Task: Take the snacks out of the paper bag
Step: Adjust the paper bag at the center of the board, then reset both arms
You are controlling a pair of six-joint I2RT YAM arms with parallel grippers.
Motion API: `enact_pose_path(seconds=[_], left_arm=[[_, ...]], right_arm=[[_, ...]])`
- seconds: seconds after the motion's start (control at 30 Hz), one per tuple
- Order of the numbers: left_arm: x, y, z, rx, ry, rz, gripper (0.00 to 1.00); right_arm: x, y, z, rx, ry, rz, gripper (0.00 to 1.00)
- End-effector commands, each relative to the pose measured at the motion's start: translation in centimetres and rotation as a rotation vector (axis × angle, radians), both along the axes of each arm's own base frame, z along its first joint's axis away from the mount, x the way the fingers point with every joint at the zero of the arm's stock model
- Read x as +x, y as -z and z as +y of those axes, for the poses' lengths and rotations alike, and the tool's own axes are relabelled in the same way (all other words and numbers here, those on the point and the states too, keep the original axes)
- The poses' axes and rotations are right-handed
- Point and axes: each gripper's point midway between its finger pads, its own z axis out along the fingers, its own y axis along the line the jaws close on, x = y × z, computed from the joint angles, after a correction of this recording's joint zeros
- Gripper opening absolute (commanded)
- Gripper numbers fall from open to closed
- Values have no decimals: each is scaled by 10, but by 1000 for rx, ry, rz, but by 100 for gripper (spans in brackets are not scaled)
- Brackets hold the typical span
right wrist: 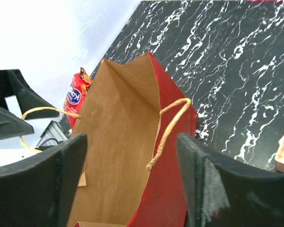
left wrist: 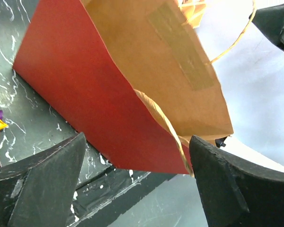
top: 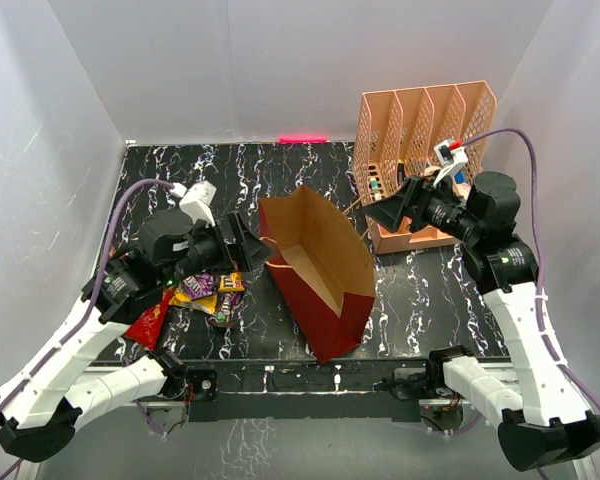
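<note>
Both pairs of jaws gape open flanking the stiff, kraft-lined, upright paper bag (top: 320,258).

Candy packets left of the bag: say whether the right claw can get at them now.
Probably not. The packets lie beyond the bag, by the left arm; the right claw would have to go over or around it.

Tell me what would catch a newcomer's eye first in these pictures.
The big paper bag, dark red outside and brown inside, stands open on the black marbled table, between the open left claw and right claw. Left of it lies a heap of candy packets beside a red snack bag, and a peach file rack stands at the far right.
</note>
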Motion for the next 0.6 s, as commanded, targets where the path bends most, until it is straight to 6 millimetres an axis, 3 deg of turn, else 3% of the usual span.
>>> enact_pose_path(seconds=[0.0, 0.17, 0.4, 0.5, 0.57], left_arm=[[6, -31, 26, 67, -73, -111, 97], [13, -63, 57, 175, -155, -215, 98], [17, -166, 90, 163, -249, -487, 98], [13, -201, 101, 136, -273, -597, 98], [10, -213, 111, 127, -302, -637, 98]], right_arm=[[-11, -34, -9, -52, 17, -87, 87], [-14, -47, -39, -170, 171, -101, 98], [-45, -92, -104, -349, 474, -231, 98], [-62, -115, -116, -334, 540, -308, 98], [-71, -127, -115, -302, 538, -356, 98]])
